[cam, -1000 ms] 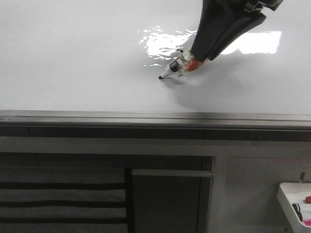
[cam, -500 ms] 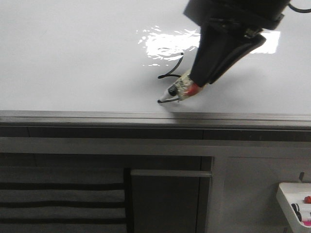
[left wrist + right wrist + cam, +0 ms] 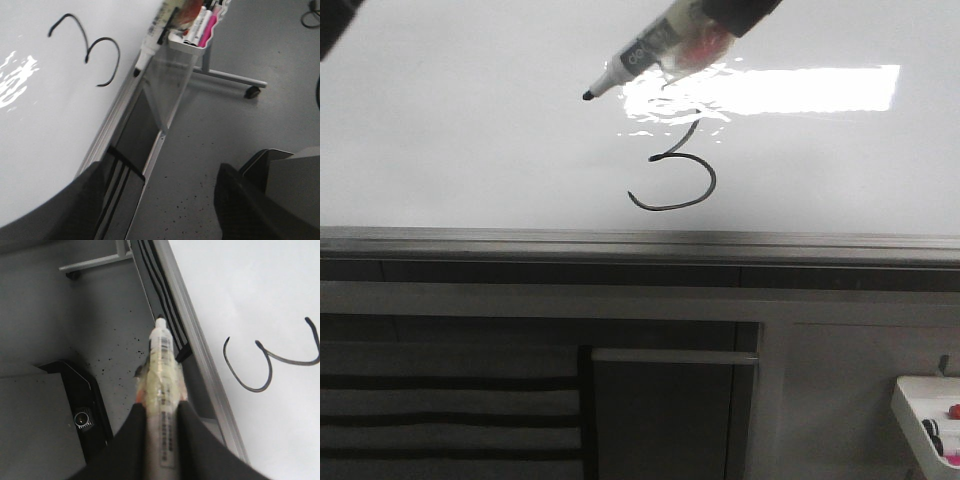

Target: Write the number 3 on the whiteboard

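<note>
The number 3 (image 3: 675, 170) stands drawn on the whiteboard (image 3: 470, 140), near its grey rail (image 3: 520, 240) and just below the bright glare; its wide lower curve looks finished, so the writing seems done (only withdrawal is left). The marker (image 3: 640, 55) hangs clear of the board, pinched between the right gripper's (image 3: 160, 415) fingers. The left gripper (image 3: 150, 200) shows spread fingers holding nothing. Beyond the board: a speckled grey floor (image 3: 225, 130) and, at the right, a small white tray (image 3: 925, 405) of spare pens.
</note>
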Tool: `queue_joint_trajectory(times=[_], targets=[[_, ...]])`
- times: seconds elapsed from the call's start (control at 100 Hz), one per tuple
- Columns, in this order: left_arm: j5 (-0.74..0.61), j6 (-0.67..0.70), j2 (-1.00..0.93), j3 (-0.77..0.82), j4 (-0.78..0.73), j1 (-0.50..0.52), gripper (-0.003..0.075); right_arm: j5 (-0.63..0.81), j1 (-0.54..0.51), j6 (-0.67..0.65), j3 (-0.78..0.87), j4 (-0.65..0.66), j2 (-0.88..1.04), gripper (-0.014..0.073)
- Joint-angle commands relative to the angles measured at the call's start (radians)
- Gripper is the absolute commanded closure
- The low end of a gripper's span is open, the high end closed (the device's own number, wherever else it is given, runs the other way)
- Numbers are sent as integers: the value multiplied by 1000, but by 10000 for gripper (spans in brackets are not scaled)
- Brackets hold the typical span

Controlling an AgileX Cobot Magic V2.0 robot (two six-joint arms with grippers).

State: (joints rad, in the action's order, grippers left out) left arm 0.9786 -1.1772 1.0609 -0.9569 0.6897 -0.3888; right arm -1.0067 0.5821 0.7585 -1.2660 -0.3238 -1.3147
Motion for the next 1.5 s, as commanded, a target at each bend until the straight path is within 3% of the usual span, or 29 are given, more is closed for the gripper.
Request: queue_joint_trajectory(times=[0.0,0.28,0.75,0.82,1.02,1.13,1.39,1.49], targets=[[-20,-13,51,-74,47,-79,290,28,4,82,-32,-23,33,647],[-89,-13,264,-219,9,-215,290,36,4,117,-32,-25,33,647],[-87,-29,391,-335,44,-247,294,36,4,192,-32,-25,33,647],[-86,-31,391,-335,47,-247,339,38,4,192,-32,-25,33,647],[-85,-31,391,-335,47,-247,568,35,4,192,-32,-28,33,647],[-85,-31,391,-335,47,-247,645,33,4,192,-32,-49,33,647],[-83,-31,391,-335,47,-247,710,24,4,192,-32,-51,33,638],[-83,-31,391,-335,47,-247,710,20,4,192,-32,-49,33,533]])
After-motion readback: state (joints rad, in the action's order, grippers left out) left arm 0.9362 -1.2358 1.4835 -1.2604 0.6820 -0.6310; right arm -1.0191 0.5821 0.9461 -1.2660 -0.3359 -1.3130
